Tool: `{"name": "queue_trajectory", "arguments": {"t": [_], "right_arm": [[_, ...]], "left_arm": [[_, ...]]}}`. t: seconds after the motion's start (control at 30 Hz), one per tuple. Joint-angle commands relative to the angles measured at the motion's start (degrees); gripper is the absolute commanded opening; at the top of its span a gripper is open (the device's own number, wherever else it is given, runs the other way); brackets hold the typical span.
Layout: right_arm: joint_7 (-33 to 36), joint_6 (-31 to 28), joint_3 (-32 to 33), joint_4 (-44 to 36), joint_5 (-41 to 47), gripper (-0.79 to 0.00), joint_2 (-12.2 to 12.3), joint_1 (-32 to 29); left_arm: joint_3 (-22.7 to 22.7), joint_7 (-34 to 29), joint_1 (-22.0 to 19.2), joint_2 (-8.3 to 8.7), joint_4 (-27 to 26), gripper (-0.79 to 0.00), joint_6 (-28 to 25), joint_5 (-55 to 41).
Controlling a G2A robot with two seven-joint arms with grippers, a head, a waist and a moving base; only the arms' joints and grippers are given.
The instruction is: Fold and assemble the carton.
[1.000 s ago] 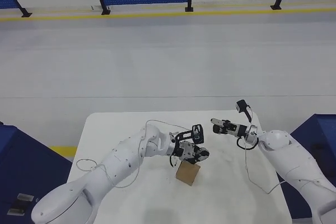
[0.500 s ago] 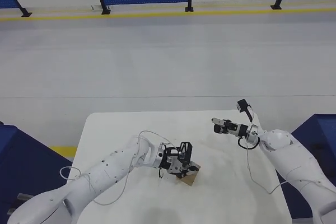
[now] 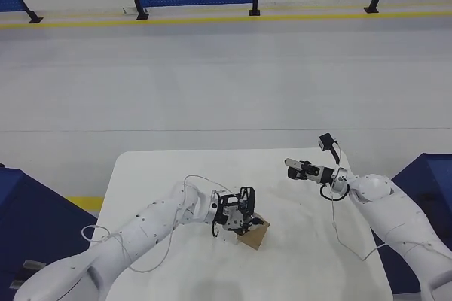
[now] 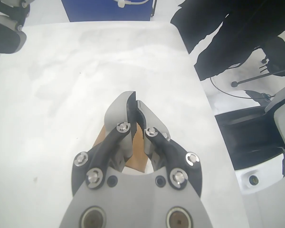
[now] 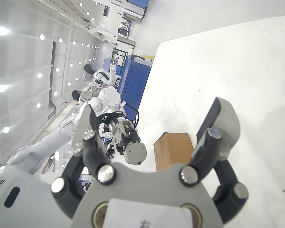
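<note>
A small brown carton point(image 3: 254, 232) stands as a closed-looking box on the white table point(image 3: 158, 180), right of the centre. My left gripper point(image 3: 243, 213) is at its upper left edge, fingers shut together. In the left wrist view the shut left gripper point(image 4: 135, 97) hovers just over the carton point(image 4: 101, 137), which shows behind and under the fingers. I cannot tell whether it touches. My right gripper point(image 3: 292, 170) hangs open near the table's far right, apart from the box. From the right wrist, the open right gripper point(image 5: 152, 119) faces the carton point(image 5: 173, 148) and the left gripper point(image 5: 133, 151) beside it.
Blue cabinets stand off both sides of the table point(image 3: 15, 218) point(image 3: 437, 180). A loose white cable point(image 3: 113, 226) hangs along the left arm. The table's left half and near edge hold nothing else.
My left gripper has dropped down and to the left, from above the carton to its upper edge, and is still moving. The right gripper shifted only slightly.
</note>
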Motion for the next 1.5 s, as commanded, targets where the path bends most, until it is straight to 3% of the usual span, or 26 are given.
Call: {"name": "queue_trajectory", "arguments": {"t": [0.0, 0.5, 0.67, 0.97, 1.17, 1.47], "right_arm": [[0.0, 0.0, 0.0, 0.0, 0.0, 0.0, 0.0, 0.0], [0.0, 0.0, 0.0, 0.0, 0.0, 0.0, 0.0, 0.0], [0.0, 0.0, 0.0, 0.0, 0.0, 0.0, 0.0, 0.0], [0.0, 0.0, 0.0, 0.0, 0.0, 0.0, 0.0, 0.0], [0.0, 0.0, 0.0, 0.0, 0.0, 0.0, 0.0, 0.0], [0.0, 0.0, 0.0, 0.0, 0.0, 0.0, 0.0, 0.0]], "left_arm": [[0.1, -1.9, 0.0, -0.64, 0.8, -0.785, -0.5, -0.7], [0.4, -10.0, -1.2, -5.41, 7.8, -0.785, -2.0, -6.4], [0.1, -8.0, -1.1, -5.75, 7.7, -0.785, -2.0, -5.6], [1.7, -10.6, -2.0, -6.95, 10.2, -0.785, -2.0, -8.1], [1.9, -7.1, -2.1, -6.7, 9.1, -0.785, -2.0, -6.2], [2.8, -9.4, -2.5, -7.58, 11.0, -0.785, -2.0, -8.0]]}}
